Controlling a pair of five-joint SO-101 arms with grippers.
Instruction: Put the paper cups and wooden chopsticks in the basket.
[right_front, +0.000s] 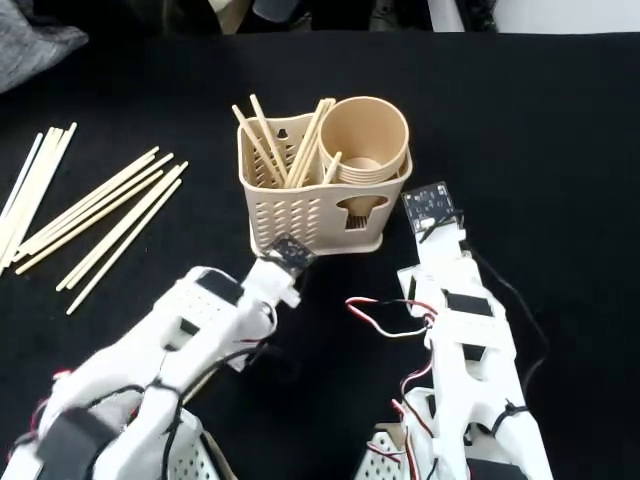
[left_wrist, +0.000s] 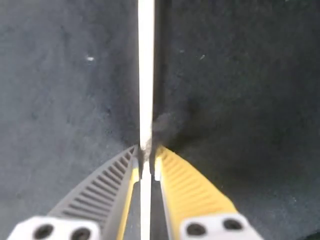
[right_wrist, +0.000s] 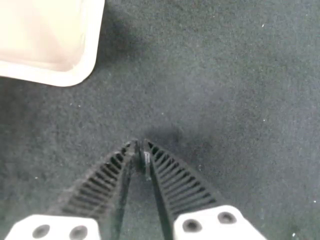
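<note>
Your L tool (left_wrist: 146, 161) is clamped on a chopstick (left_wrist: 146, 70), so expect it light, stiff, slick and grip approx. mid-length; R tool (right_wrist: 139, 152) closed, empty.

Right tool (right_wrist: 140, 150): both ribbed black fingers (right_wrist: 177, 182) pressed together, tips meeting, nothing between them. It is poised over the dark cloth-covered worktop (right_wrist: 225, 90). A rounded corner of the cream basket (right_wrist: 50, 45) lies nearby, clear of the tool.
</note>
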